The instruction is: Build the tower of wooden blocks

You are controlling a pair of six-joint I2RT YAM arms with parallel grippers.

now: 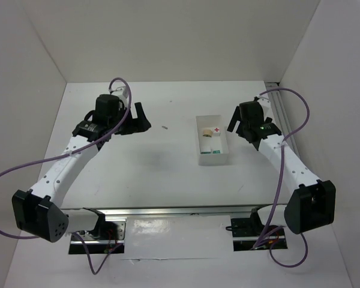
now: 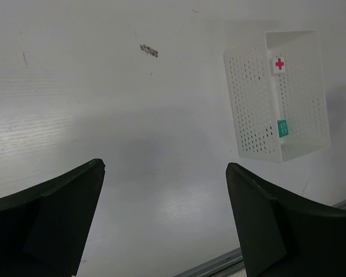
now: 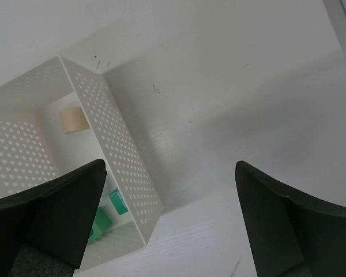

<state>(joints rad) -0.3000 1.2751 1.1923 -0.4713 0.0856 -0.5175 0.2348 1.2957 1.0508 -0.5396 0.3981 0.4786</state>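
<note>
The left arm [image 1: 72,159] rises from its black shoulder joint [image 1: 39,216] at the near left, and its white link slants up and inward to the left wrist [image 1: 108,111]. The left gripper [image 1: 141,118] points toward the right. Its jaws are spread wide with nothing between them, and in the wrist view its two dark fingers [image 2: 52,219] stand far apart. The right arm [image 1: 288,159] mirrors this pose, slanting from the near right up and inward to the right wrist [image 1: 255,117]. The right gripper [image 1: 235,122] points left and somewhat downward, its jaws equally wide and holding nothing.
</note>
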